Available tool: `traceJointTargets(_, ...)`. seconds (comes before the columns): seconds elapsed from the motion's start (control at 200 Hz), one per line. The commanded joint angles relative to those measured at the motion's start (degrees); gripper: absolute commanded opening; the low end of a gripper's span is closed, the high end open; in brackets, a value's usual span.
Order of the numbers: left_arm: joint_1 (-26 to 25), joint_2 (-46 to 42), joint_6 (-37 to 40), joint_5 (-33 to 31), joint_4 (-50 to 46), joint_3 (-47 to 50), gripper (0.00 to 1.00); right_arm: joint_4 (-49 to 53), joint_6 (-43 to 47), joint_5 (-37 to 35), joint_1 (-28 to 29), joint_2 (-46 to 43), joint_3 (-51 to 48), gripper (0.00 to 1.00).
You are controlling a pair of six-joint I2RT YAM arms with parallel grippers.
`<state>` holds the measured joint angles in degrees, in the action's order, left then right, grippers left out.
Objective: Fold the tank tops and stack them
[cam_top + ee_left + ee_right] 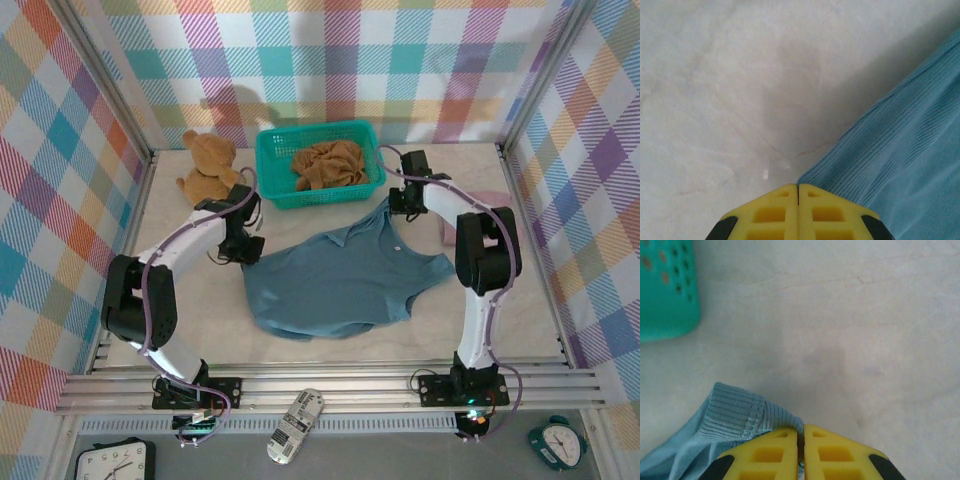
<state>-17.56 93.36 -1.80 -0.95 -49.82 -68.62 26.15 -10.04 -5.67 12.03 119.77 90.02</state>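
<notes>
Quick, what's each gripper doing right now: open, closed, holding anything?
Left gripper: closed at the edge of the blue tank top; whether it pinches cloth cannot be told.
Right gripper: closed on the blue tank top's ribbed edge.

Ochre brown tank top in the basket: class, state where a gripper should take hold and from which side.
Pinch the highest fold of the crumpled ochre brown tank top, coming straight down from above. It lies bunched in a mound, and the teal basket likely blocks sideways approaches.
</notes>
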Motion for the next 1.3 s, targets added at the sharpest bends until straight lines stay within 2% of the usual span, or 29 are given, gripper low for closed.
traceJointTargets(0.0, 0.86, -2.90, -4.09, 0.97, -5.18, 0.90, 0.00, 4.10, 0.67, 0.29, -1.18, 2.76, 6.36, 0.13)
traceJointTargets(0.13, 1.07, -3.42, -7.08, 1.23, -9.65, 0.25, 0.00, 7.06, 0.98, 2.28, -1.54, 2.89, 10.00, 0.24)
traceJointTargets(0.225, 1.80, -2.93, -8.14, 1.82, -11.17, -0.59, 0.02, 8.46, 1.58, 5.92, -1.75, 0.49, 9.72, 0.36)
traceJointTargets(0.375, 2.18, -1.87, -8.13, 0.67, -12.42, -2.29, 0.09, 5.88, 1.83, 14.99, -0.02, -9.37, 0.91, 0.43)
traceJointTargets(0.445, 2.27, -2.21, -7.88, 0.53, -12.23, -1.79, 0.09, 4.09, -0.06, 18.75, 1.80, -13.93, -4.31, 0.46)
traceJointTargets(0.565, 2.36, -3.56, -8.91, 2.29, -11.70, 0.88, 0.09, -1.47, -9.15, 23.17, 7.02, -19.79, -13.04, 0.51)
traceJointTargets(0.73, 2.44, -3.54, -10.23, 3.96, -11.00, 2.77, 0.10, -10.29, -19.57, 19.46, 16.53, -22.23, -21.08, 0.61)
traceJointTargets(0.85, 2.51, -3.54, -10.47, 3.48, -10.67, 3.33, 0.10, -15.96, -24.97, 16.47, 20.78, -20.03, -24.19, 0.62)
traceJointTargets(1.02, 2.53, -4.14, -10.59, 3.54, -10.10, 5.30, 0.10, -19.40, -27.61, 14.87, 22.42, -14.41, -23.17, 0.62)
traceJointTargets(1.295, 2.62, -4.95, -10.06, 2.28, -10.23, 5.91, 0.09, -22.70, -29.10, 19.88, 23.03, -6.36, -18.05, 0.56)
